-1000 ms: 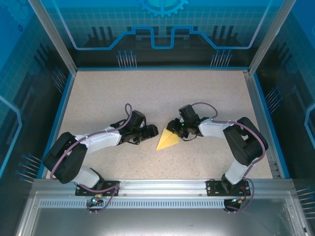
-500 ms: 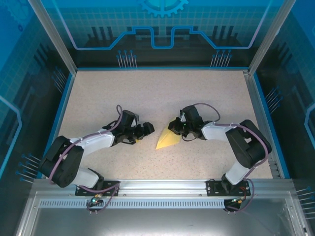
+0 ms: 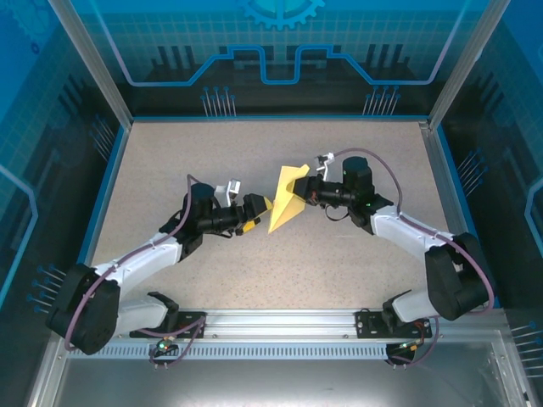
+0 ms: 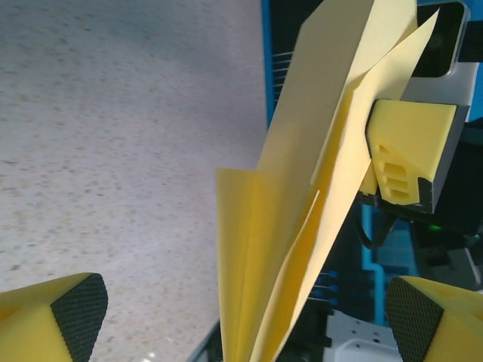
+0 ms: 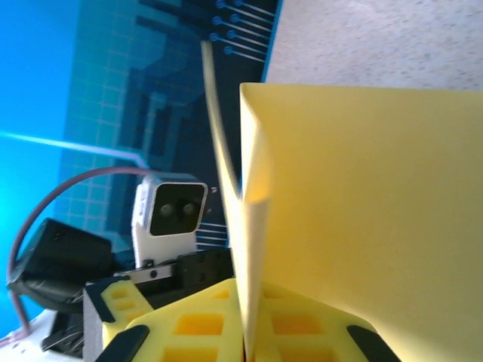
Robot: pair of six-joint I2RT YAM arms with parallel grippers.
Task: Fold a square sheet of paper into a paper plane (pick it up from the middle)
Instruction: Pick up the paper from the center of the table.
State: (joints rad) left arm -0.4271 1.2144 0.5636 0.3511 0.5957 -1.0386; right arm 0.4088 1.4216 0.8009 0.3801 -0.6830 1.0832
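Two grips: right end effector (image 3: 308,193) clamps the paper plane (image 3: 286,201); left end effector (image 3: 258,206), spread around its lower end, should close squarely.

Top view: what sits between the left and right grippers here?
The folded yellow paper, nothing else: the right gripper pinches its edge, and the left wrist view shows the left gripper open on either side of it.

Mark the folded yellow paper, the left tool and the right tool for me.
folded yellow paper (image 3: 287,202), top external view, middle of the sheet.
left tool (image 3: 261,212), top external view, between its yellow fingertips.
right tool (image 5: 249,335), right wrist view, between its pads where they pinch the paper.
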